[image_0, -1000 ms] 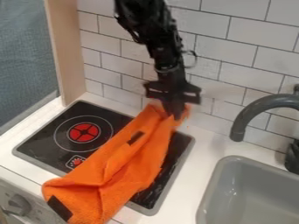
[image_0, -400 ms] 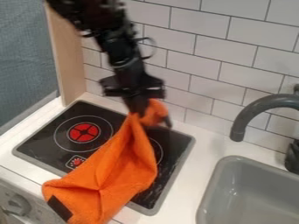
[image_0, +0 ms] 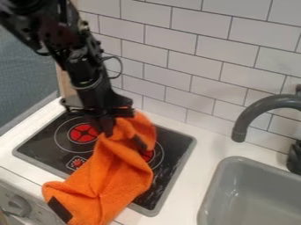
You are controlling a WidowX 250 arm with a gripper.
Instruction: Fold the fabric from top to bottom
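Note:
The gripper (image_0: 106,129) hangs over the middle of the stove, shut on the upper end of the orange fabric (image_0: 120,171). From there the fabric runs down across the cooktop in loose folds, with a raised part bulging to the right of the gripper. Its lower end, with a dark patch at the left corner, lies over the stove's front edge and the counter edge. What lies beneath the fabric is hidden.
Under the fabric is the black stove top (image_0: 44,138) with red burner marks. To the right stand a grey sink (image_0: 253,197) and a dark faucet (image_0: 250,114). A tiled wall (image_0: 194,74) rises behind, and a wooden panel is at the left.
The gripper has moved left and somewhat toward the front, pulling the fabric's upper end with it from the back of the stove. The fabric's lower end has stayed in place.

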